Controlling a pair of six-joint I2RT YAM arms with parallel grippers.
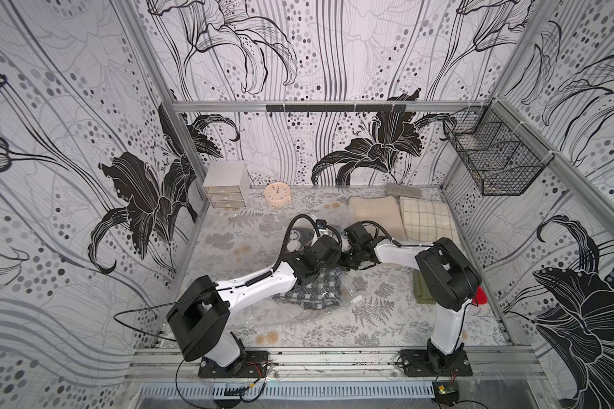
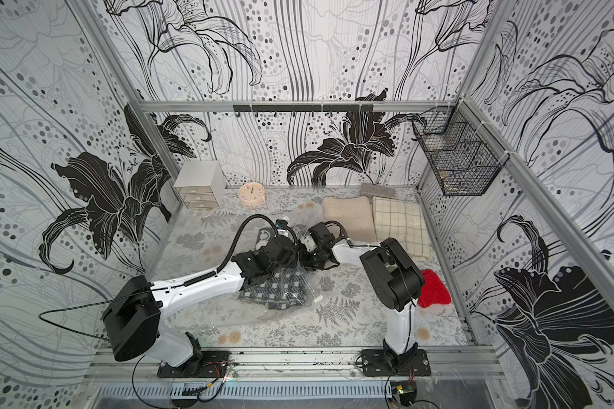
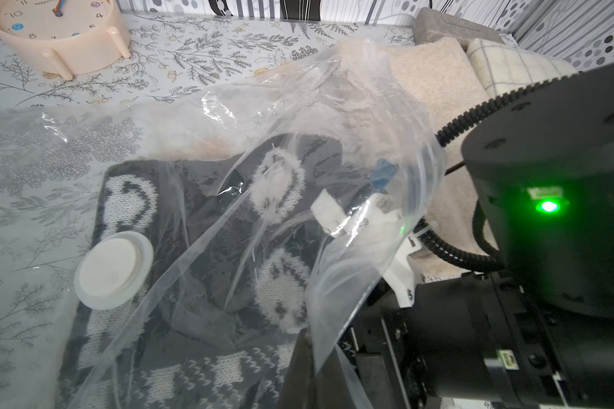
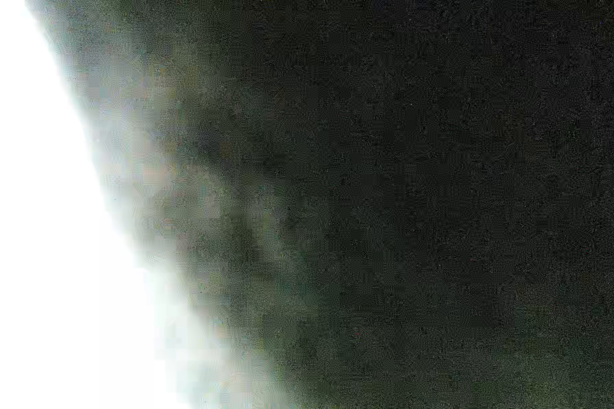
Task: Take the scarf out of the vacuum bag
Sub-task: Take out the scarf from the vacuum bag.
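The vacuum bag (image 1: 344, 301) (image 2: 307, 288) lies crumpled in the middle of the table, clear, with a round white valve disc (image 3: 112, 269) and a small white zip slider (image 1: 357, 299). Inside it is the scarf (image 1: 307, 295) (image 3: 206, 276), a dark grey knit with white patterns. My left gripper (image 3: 309, 371) (image 1: 335, 249) is shut on a raised sheet of the bag's film above the scarf. The right gripper (image 1: 350, 258) meets it from the right with its jaws close together. What they hold is hidden, and the right wrist view is blocked and dark.
At the back stand a peach clock (image 1: 278, 194) and a small drawer unit (image 1: 226, 184). A cream towel (image 1: 374, 212), a checked cloth (image 1: 426, 219) and a grey block (image 1: 403, 191) lie back right. A red knit piece (image 2: 433, 288) and a green cloth (image 1: 422, 294) sit by the right arm. A wire basket (image 1: 493, 155) hangs on the wall.
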